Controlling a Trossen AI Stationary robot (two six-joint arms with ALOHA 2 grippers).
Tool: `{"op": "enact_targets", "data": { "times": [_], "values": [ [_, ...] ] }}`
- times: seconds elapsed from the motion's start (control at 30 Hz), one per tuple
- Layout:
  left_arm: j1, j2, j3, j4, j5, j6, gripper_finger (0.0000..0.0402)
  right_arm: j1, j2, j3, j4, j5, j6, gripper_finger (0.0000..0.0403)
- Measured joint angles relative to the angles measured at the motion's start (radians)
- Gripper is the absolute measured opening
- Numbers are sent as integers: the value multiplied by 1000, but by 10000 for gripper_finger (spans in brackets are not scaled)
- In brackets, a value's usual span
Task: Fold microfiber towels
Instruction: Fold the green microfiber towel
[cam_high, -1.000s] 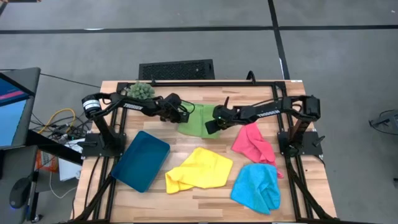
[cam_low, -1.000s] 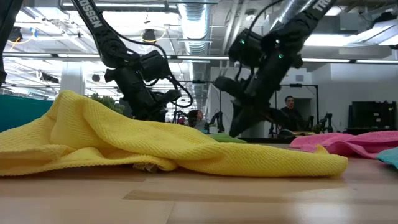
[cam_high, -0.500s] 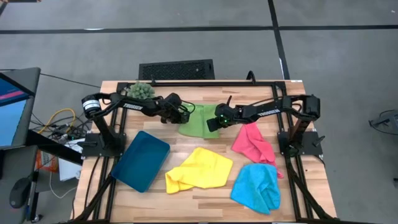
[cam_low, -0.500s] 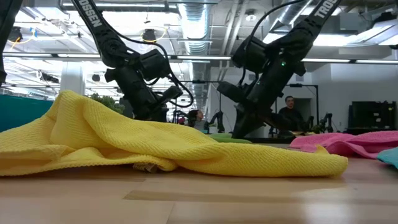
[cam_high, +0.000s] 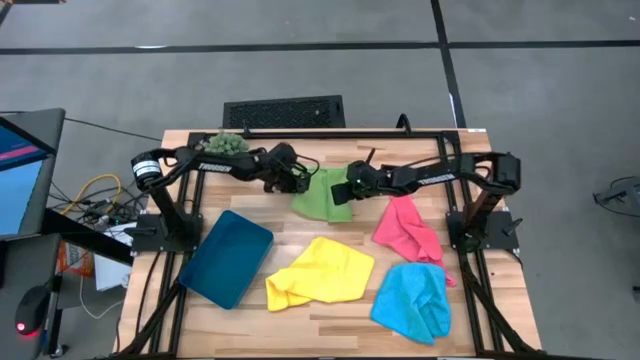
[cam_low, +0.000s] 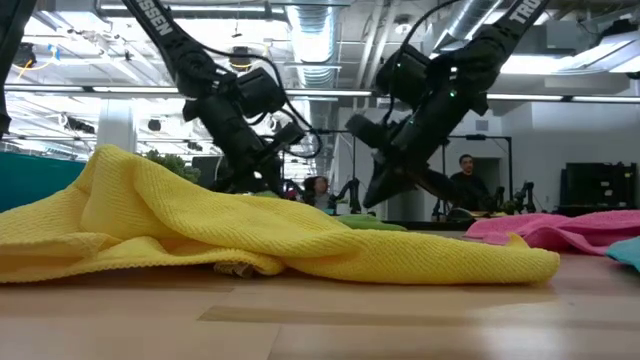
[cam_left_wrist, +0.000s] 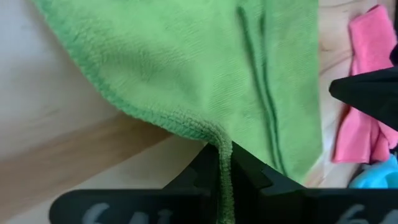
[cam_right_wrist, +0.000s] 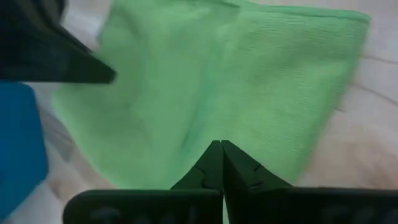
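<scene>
The green towel (cam_high: 324, 194) is clamped at one edge by the left pincer (cam_high: 304, 183) only.

You have four towels on the table (cam_high: 330, 310). One towel (cam_high: 325, 195) lies at the centre, toward twelve o'clock, with both grippers at it. Another (cam_high: 320, 272) lies at six o'clock of it, the tray (cam_high: 225, 258) at eight, a third towel (cam_high: 408, 230) at four, the fourth (cam_high: 412, 298) at five.
</scene>
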Motion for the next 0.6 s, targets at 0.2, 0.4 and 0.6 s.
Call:
{"op": "enact_targets", "data": {
  "times": [0.2,0.4,0.6],
  "values": [
    [-33,0,50,-18,10,6,13,-23,-5,-2,-68,0,2,14],
    [-83,0,91,-50,-17,11,13,-34,-5,-2,-127,0,26,20],
    [-94,3,95,-52,-47,3,13,-16,-5,-2,-138,0,26,15]
  ]
}}
